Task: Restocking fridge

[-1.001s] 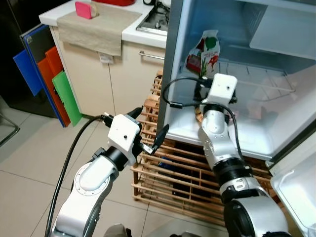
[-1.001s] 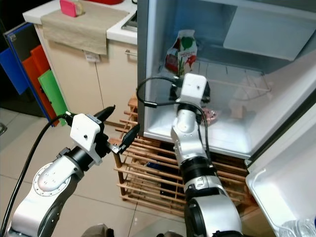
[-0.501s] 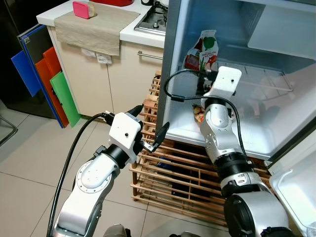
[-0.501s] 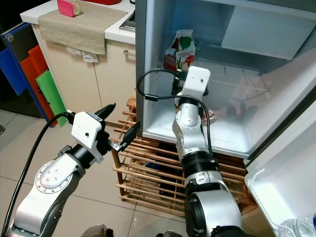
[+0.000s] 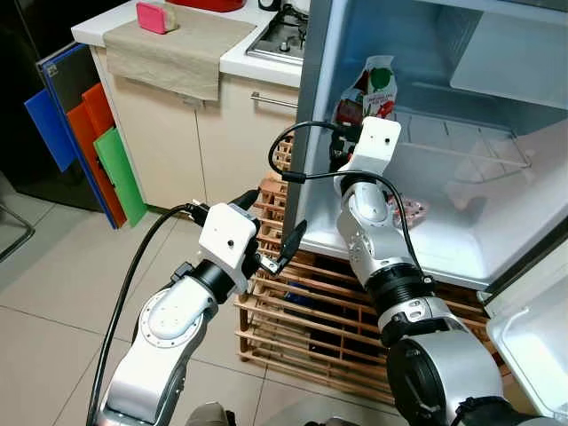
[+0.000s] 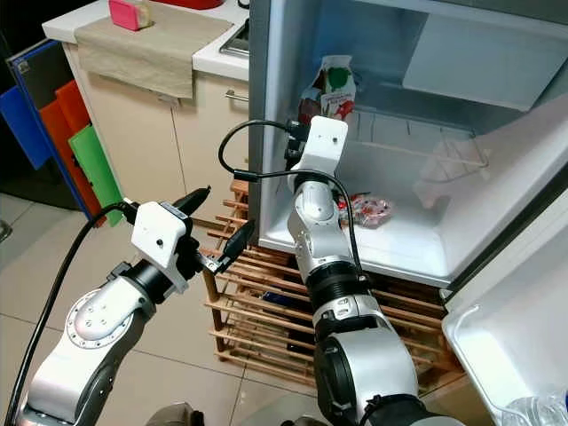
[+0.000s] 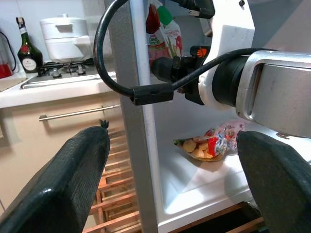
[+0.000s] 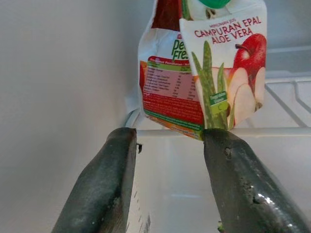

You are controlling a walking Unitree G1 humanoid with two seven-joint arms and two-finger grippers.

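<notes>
The fridge (image 5: 311, 133) is open, with a white floor inside and a wire shelf (image 5: 461, 146) above it. Under the fridge stands a wooden rack (image 5: 302, 311). Beside it is a kitchen counter (image 5: 240, 62) with a beige cloth (image 5: 177, 49) and a pink box (image 5: 153, 16) on top. The right pincer (image 8: 167, 189) is inside the fridge, open and empty, just below the juice carton (image 8: 204, 73). The carton stands on the wire shelf, at its left end. The left pincer (image 5: 271, 226) is open and empty in front of the rack. A snack bag (image 6: 368, 209) lies on the fridge floor.
</notes>
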